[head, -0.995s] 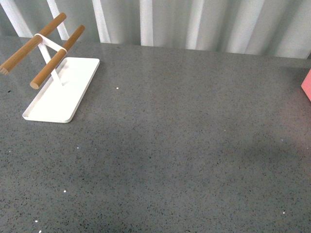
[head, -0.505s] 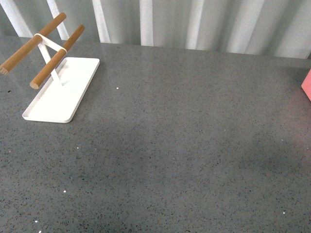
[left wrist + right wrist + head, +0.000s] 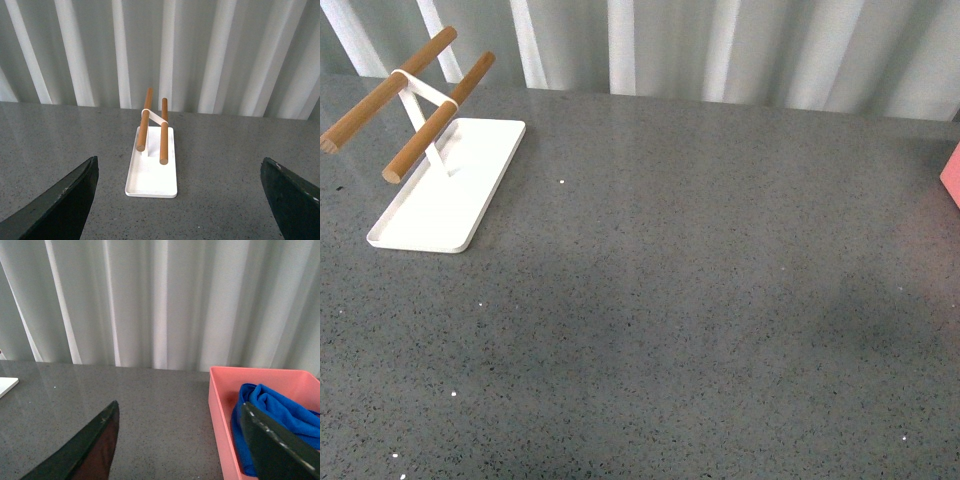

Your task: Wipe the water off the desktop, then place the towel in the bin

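Broadly, I see the desktop (image 3: 700,300) filling the front view: a flat dark-grey, stone-like slab with fine black and white speckles, and I can make out no wet patch on it. Behind it hangs a pale pleated curtain (image 3: 740,45). At the far left of the desktop stands a flat white tray (image 3: 445,195) carrying two wooden rods (image 3: 438,118) on a white bracket. At the right edge of that view only a salmon-pink corner of the bin (image 3: 952,175) shows. From the right wrist view I see the bin (image 3: 222,410) as a straight-walled pink box standing on the desktop, and the towel (image 3: 280,412) lies inside it, bright blue, fuzzy and bunched in loose folds. My right gripper (image 3: 185,445) has its dark fingers spread wide apart, holding nothing. My left gripper (image 3: 180,200) is likewise spread wide and empty, facing the tray.
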Robot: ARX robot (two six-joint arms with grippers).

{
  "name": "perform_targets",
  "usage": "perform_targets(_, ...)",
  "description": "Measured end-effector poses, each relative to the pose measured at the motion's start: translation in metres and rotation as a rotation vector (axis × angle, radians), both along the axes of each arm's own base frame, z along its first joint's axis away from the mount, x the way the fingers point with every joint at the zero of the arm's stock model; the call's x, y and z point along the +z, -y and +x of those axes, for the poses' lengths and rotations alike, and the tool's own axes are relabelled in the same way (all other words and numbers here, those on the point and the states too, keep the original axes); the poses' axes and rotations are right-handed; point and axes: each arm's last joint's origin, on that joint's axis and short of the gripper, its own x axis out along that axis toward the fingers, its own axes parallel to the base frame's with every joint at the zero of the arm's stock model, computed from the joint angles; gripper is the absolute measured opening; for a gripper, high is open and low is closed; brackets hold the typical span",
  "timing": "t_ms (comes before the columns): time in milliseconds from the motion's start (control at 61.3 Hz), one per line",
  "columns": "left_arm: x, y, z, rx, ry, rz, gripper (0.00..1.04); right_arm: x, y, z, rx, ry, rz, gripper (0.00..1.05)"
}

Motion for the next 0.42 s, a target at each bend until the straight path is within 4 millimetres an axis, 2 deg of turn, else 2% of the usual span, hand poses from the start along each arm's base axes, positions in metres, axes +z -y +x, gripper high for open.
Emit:
perform_targets(114, 0.0, 0.0, 0.0, 0.0, 0.0, 0.0, 0.98, 0.0, 0.0, 0.0, 0.0, 0.0, 0.001, 0.99)
perform_targets(424, 0.0, 0.0, 0.0, 0.0, 0.0, 0.0, 0.98, 0.0, 0.0, 0.0, 0.0, 0.0, 0.001, 0.98)
